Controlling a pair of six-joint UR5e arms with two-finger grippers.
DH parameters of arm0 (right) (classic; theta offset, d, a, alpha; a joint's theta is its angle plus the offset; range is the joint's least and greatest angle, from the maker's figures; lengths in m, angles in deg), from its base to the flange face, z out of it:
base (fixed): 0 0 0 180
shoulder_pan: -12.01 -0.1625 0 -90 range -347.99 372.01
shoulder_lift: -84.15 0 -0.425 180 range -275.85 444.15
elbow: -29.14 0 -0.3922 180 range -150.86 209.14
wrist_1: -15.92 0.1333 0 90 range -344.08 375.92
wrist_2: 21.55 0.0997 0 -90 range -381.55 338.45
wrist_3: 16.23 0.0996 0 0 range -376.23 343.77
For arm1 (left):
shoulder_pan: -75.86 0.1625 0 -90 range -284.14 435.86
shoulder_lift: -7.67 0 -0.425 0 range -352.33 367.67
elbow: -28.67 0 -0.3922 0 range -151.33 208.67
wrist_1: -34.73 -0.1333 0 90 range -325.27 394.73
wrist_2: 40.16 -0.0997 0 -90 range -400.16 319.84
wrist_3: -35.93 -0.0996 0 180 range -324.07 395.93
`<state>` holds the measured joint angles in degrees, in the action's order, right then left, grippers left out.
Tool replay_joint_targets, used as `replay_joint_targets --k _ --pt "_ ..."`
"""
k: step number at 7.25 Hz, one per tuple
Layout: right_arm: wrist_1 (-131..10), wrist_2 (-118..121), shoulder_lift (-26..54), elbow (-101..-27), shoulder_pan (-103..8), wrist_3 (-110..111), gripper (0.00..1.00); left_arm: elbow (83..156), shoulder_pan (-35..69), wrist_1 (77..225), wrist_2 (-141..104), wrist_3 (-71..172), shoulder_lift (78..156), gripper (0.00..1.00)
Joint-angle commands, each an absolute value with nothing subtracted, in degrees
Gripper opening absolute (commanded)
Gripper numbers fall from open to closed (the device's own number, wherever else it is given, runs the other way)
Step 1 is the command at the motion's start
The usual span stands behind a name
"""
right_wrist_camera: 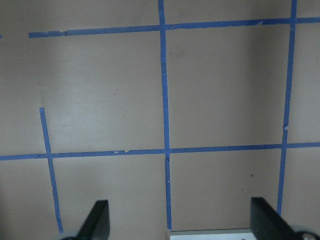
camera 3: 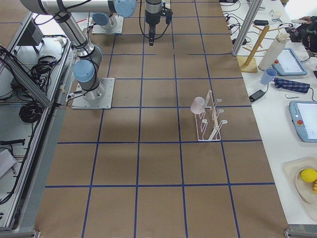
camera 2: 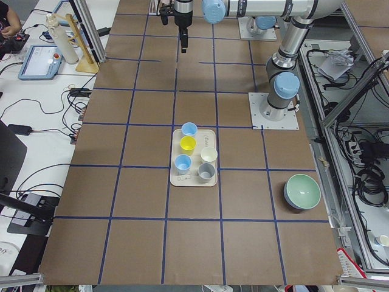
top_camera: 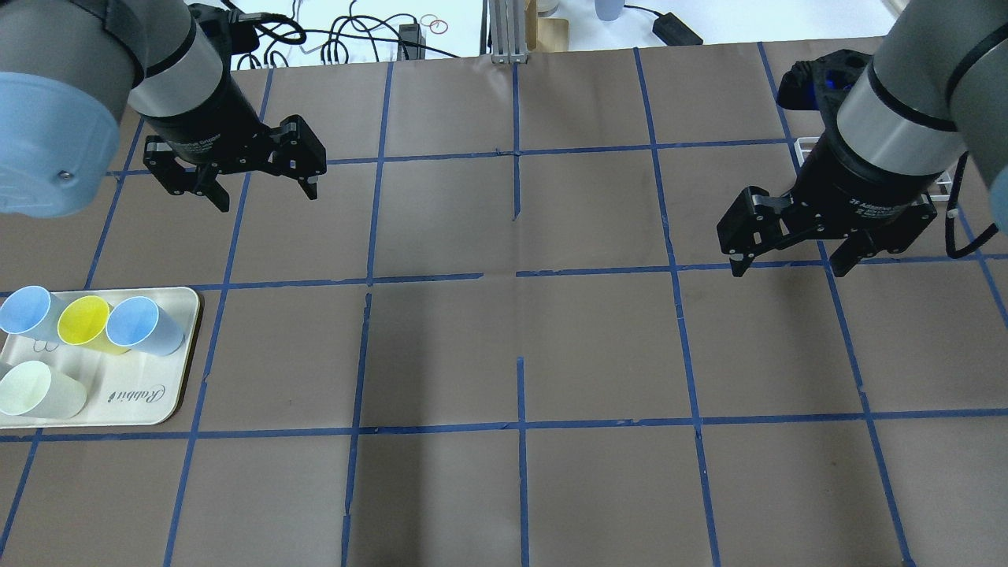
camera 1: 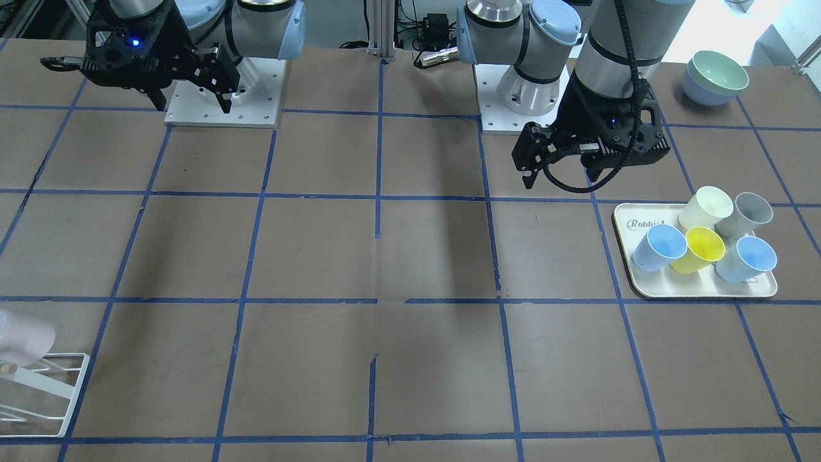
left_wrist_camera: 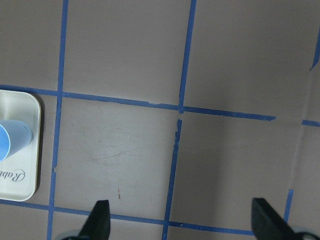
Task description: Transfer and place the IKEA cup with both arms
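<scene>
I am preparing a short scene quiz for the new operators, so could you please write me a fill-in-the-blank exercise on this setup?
1. The pink IKEA cup rests on the white wire ____.
2. The tray holds ____ cups.
3. The left gripper and the right gripper hang above the table, both ____ and holding nothing.

Missing words: rack; five; open.

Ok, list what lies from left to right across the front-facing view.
pink IKEA cup → right gripper, open → left gripper, open → white tray
</scene>
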<state>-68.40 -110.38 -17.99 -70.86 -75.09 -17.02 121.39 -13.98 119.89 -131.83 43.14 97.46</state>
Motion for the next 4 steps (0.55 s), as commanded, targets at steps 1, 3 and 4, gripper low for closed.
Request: replay_joint_targets --k 1,3,4 --pt "-68.6 -110.2 -18.1 -70.6 -75.1 -17.1 1.00 121.4 -14.0 119.9 -131.8 43.1 97.4 1.00" --pt "-69.3 -110.2 -17.3 -70.9 -75.1 -17.0 1.00 121.3 -14.0 119.9 -131.8 43.1 97.3 1.00" --pt "-68.9 -111.0 -17.2 -70.5 -74.9 -17.0 1.00 121.3 -14.0 119.9 -131.8 43.1 97.3 1.00"
